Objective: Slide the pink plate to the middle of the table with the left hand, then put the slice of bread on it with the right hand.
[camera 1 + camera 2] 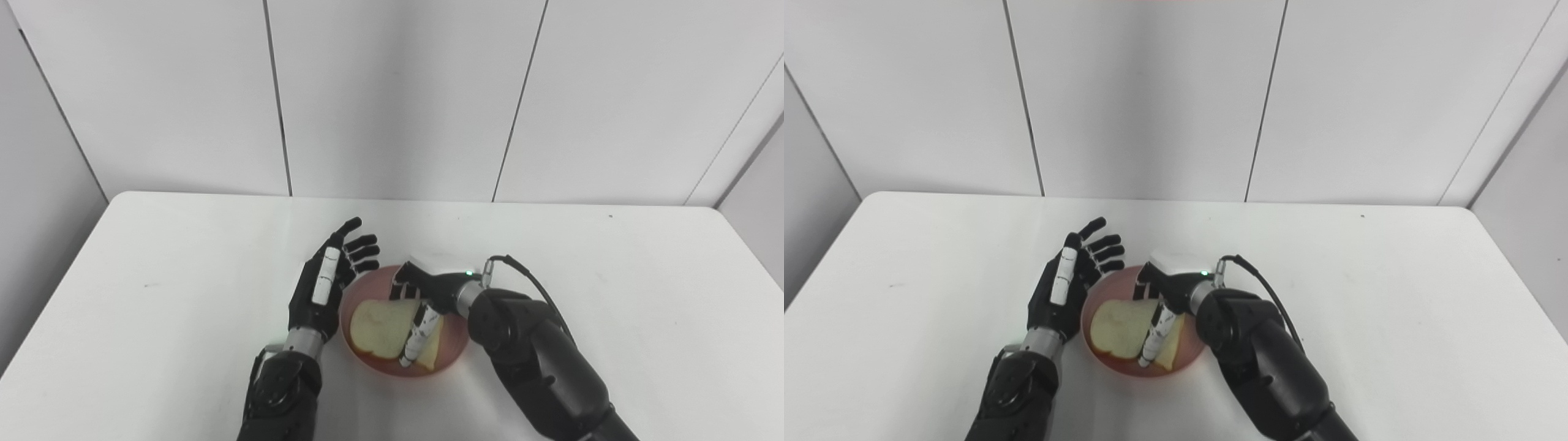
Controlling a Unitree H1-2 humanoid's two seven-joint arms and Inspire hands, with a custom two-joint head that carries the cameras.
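Note:
The pink plate sits on the white table, near the front and about midway across. The slice of bread lies flat in it. My right hand reaches over the plate from the right. Its thumb rests across the top of the bread, and its fingers curl down at the slice's far edge. My left hand stands on edge just left of the plate, open, fingers spread and pointing away from me, palm toward the rim. It holds nothing.
The white table ends at a grey panelled wall behind, with rounded corners at the back left and right. A cable loops off my right wrist.

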